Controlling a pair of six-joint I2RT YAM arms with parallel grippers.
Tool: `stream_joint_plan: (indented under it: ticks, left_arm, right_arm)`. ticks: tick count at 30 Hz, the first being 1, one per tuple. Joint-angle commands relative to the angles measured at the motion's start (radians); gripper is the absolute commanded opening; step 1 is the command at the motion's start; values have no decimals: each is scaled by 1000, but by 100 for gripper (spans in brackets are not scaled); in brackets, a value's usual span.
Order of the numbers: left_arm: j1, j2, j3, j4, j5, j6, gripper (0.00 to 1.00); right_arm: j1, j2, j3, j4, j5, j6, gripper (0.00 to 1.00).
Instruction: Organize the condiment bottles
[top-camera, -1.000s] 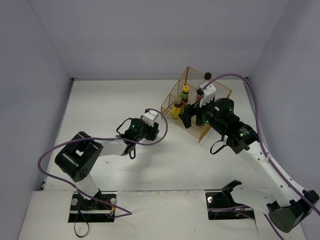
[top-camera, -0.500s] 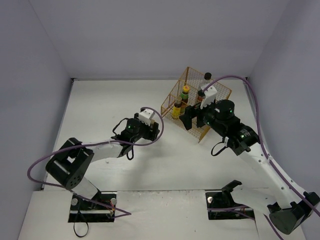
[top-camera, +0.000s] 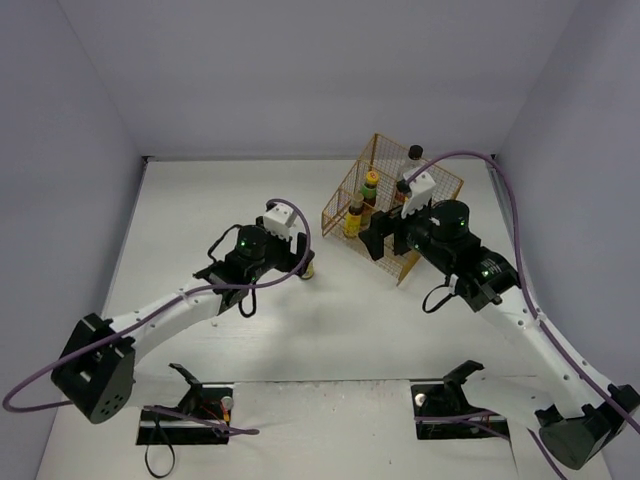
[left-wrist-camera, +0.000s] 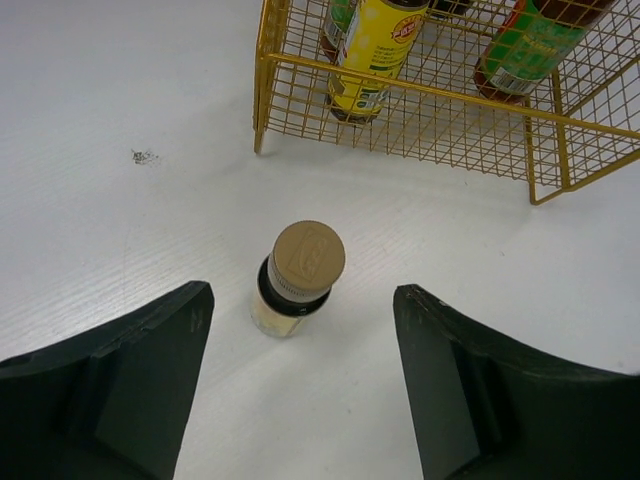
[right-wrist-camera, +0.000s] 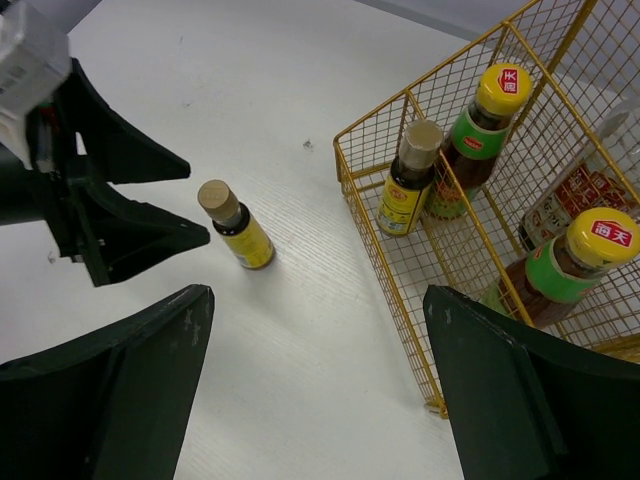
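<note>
The left pincer (left-wrist-camera: 302, 300) has risen higher above the table, its arm now stretched long across the table (top-camera: 200, 210), and a short yellow-labelled bottle (left-wrist-camera: 298, 275) has come into sight standing upright and alone at centre frame. The right arm has hardly moved.

That bottle appears to be the one piece of the job left. It stands outside the yellow wire basket (left-wrist-camera: 450, 94), near its lower-left corner but apart from it. The other four condiment bottles already stand inside: a matching short bottle (right-wrist-camera: 408, 180), two dark ones with orange-yellow caps (right-wrist-camera: 480, 120) (right-wrist-camera: 575, 265), and the tall clear bottle (top-camera: 415, 152) at the back.

The left pincer is spread wide and holds nothing. In its wrist view the lone bottle sits between the two dark fingers, clear of both. The right pincer (right-wrist-camera: 318, 300) is likewise spread wide and empty, hanging above the table beside the basket's lower edge, touching neither wire nor bottle.
</note>
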Motion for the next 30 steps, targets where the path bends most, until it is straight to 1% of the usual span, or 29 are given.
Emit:
stream_joint_plan:
  ticks: [1,2,4,5,7,8,10,11,12,13,14,16,17,20,26,30]
  left_arm:
    - [-2,-105,121,-141,2,-45,73]
    - [-2,-119,140,-177,-16,-46,73]
    - [1,-159,187,-313,-47,-53,73]
    - [7,-182,200,-402,-65,-60,73]
    - [17,-203,227,-477,-119,-72,73]
    - [25,-225,230,-551,-133,-95,73]
    - [69,-242,237,-629,-155,-128,73]
    - [115,-262,238,-696,-152,-163,73]
    - [141,-275,234,-721,-127,-174,73]
    - [201,-323,205,-781,-103,-200,73]
    - [230,-323,204,-781,-102,-200,73]
    - [283,-370,181,-836,-118,-188,72]
    - [283,-380,180,-859,-118,-188,72]
    - [295,-429,191,-962,-202,-142,73]
    - [300,-484,189,-1005,-242,-111,73]
    - [301,-503,189,-1028,-242,-111,73]
  right_arm:
    - [24,45,11,89,-3,20,88]
    - [52,68,11,99,17,20,88]
    - [66,99,10,129,37,27,88]
    - [107,131,11,134,49,30,88]
    - [130,171,16,188,57,42,88]
    - [141,211,18,203,59,47,88]
    - [167,255,25,237,63,56,88]
    - [175,298,34,258,68,59,88]
    - [179,318,39,269,69,62,88]
    - [184,375,53,302,76,68,88]
    - [187,375,53,303,77,68,88]
    - [196,451,76,326,79,70,89]
    - [196,452,85,330,79,70,89]
    - [218,550,131,359,70,67,89]
    - [230,636,157,393,66,59,87]
    - [233,691,175,409,56,57,81]
